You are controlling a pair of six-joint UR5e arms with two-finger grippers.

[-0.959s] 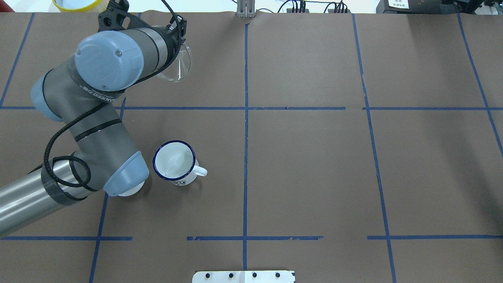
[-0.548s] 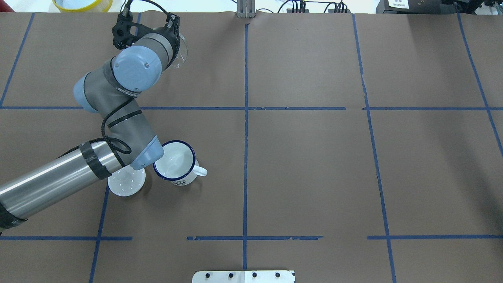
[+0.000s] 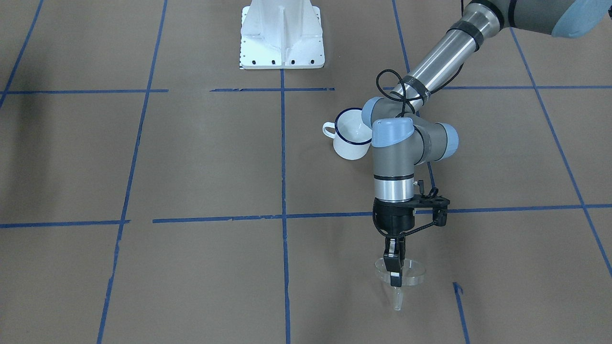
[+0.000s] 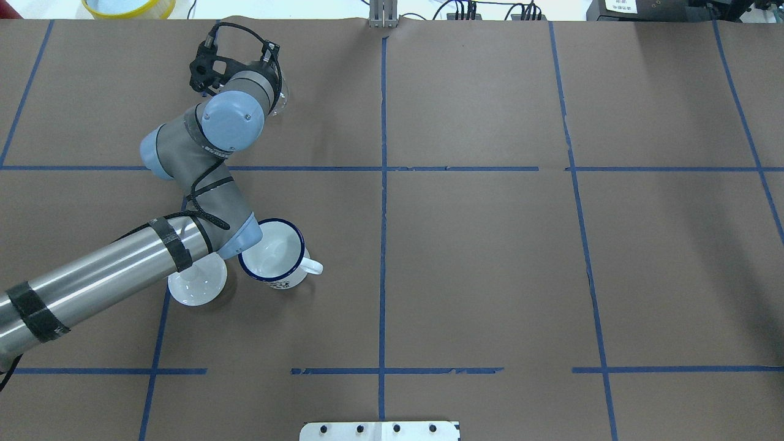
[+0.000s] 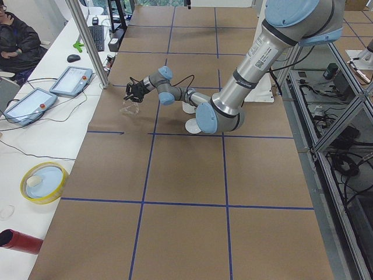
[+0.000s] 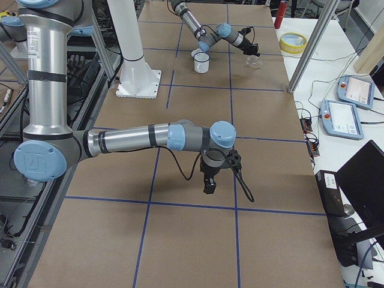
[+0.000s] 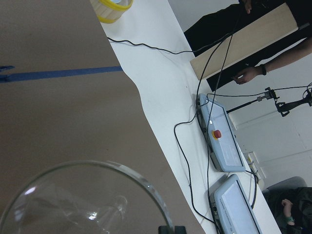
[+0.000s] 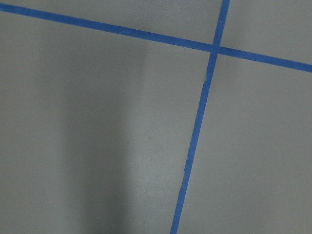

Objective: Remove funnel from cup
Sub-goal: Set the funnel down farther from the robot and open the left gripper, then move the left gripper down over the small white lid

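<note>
No legible text — cup [image 4: 272, 252] print unreadable.

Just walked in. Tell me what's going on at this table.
The left tool is pinching the clear funnel by its rim, spout down, low over the table and well away from the cup. The funnel is already out. The cup stands upright and empty, with a white lid beside it. Whether the spout touches the paper is unclear. The right tool hangs over the table far from both.
</note>
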